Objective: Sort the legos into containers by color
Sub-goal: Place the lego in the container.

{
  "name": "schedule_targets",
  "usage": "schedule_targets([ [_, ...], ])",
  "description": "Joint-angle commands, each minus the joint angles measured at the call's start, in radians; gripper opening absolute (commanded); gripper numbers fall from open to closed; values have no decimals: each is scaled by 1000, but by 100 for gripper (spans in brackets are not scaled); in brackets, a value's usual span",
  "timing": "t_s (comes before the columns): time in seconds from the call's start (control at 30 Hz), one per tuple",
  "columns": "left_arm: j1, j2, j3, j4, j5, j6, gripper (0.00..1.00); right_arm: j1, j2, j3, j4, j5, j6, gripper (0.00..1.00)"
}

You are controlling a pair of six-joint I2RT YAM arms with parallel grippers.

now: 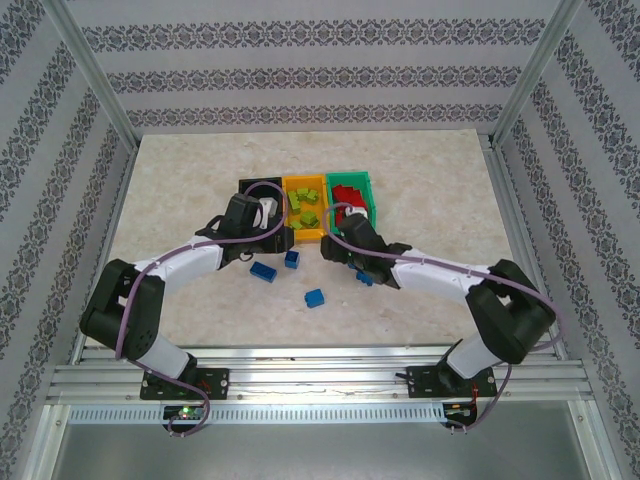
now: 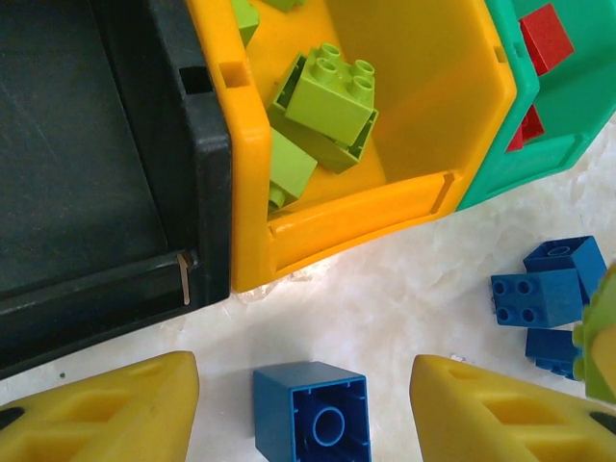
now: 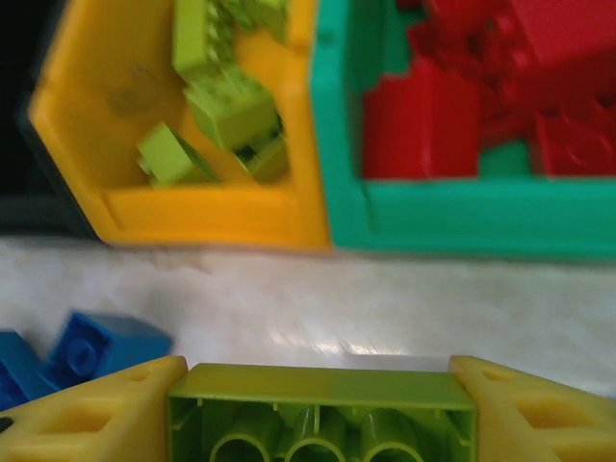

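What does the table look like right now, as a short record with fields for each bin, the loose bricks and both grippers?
black bin: left end of the row
orange-yellow bin: middle, holds lime green bricks
green bin: right end, holds red bricks
loose blue bricks: on the table in front of the bins
left gripper: open, above a blue brick
right gripper: shut on a lime green brick

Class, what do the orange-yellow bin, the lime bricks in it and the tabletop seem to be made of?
Orange-yellow bin: moulded plastic, smooth, slightly glossy; rounded rim, moulded slot. Lime bricks: hard plastic, satin sheen; crisp studs. Tabletop: glossy, marble-veined; stone or laminate, can't tell.
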Motion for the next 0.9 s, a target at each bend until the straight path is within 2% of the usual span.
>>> schedule_targets([
  [0.0, 15, -36, -21, -19, 22, -13, 60, -22, 62, 104, 63, -65, -53, 62],
  [0.33, 15, -63, -70, -6, 55, -40, 60, -133, 295, 441, -23, -179, -83, 65],
  [0.5, 15, -80, -91, 5, 67, -60, 60, -164, 377, 580, -80, -247, -75, 72],
  [0.63, 15, -77, -91, 1, 88, -55, 60, -167, 373, 579, -92, -257, -83, 75],
  [0.87, 15, -26, -76, 28, 130, -57, 61, -167, 278, 436, -36, -265, -80, 76],
])
